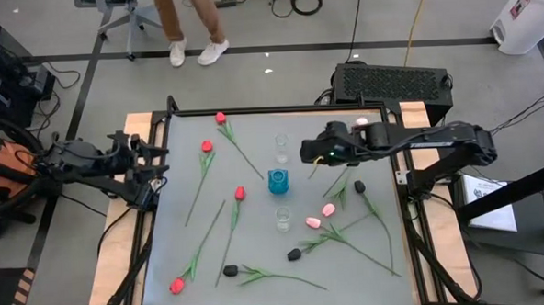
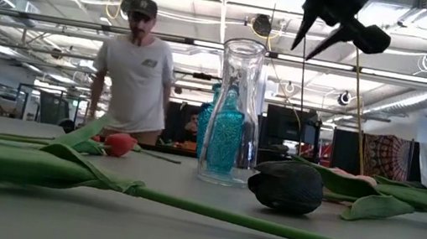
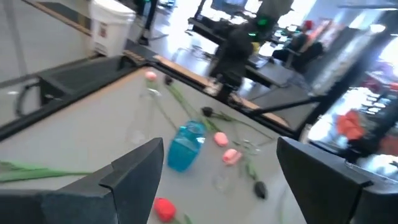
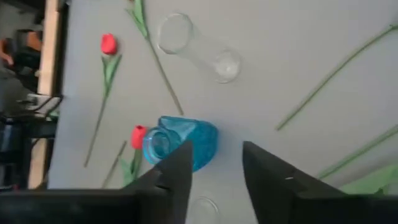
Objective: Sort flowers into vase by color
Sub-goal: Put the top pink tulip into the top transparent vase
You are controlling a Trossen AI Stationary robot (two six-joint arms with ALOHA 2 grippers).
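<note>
Tulips lie scattered flat on the grey table [image 1: 184, 239]: red heads [image 1: 220, 118], [image 1: 206, 146], [image 1: 240, 192], pink heads [image 1: 329, 209], [image 1: 313, 222], black heads [image 1: 359, 186], [image 1: 294, 254]. Down the middle stand a clear vase [image 1: 282, 147], a blue vase [image 1: 278, 181] and another clear vase [image 1: 283, 218]. My right gripper [image 1: 306, 152] hovers open above the table, right of the far clear vase, with nothing between its fingers [image 4: 216, 152]. My left gripper [image 1: 158, 167] waits open at the table's left edge [image 3: 221, 152].
A person [image 2: 137, 66] stands beyond the far edge. A black box [image 1: 393, 78] sits behind the far right corner. A raised dark frame [image 1: 279, 109] rims the table. In the low view a black tulip head [image 2: 286, 186] and a long stem [image 2: 265, 225] lie close.
</note>
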